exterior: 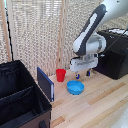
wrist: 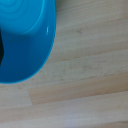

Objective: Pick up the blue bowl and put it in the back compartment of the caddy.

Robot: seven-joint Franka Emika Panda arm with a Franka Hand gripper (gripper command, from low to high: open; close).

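Note:
The blue bowl (exterior: 75, 88) sits upright on the wooden table, a little towards the exterior view's right of the black caddy (exterior: 30, 117). My gripper (exterior: 83, 75) hangs just above and behind the bowl, open, with its two dark fingertips apart and nothing between them. In the wrist view the blue bowl (wrist: 22, 37) fills one corner, very close, and its rim curves over the wood. The caddy's back compartment (exterior: 11, 77) is the farther section behind the divider, and it looks dark and open at the top.
A small red cup (exterior: 60, 75) stands behind the bowl. A blue-edged dark panel (exterior: 45, 84) leans at the caddy's side. A black appliance box (exterior: 116, 54) stands at the exterior view's right. A bamboo screen (exterior: 40, 30) closes off the back.

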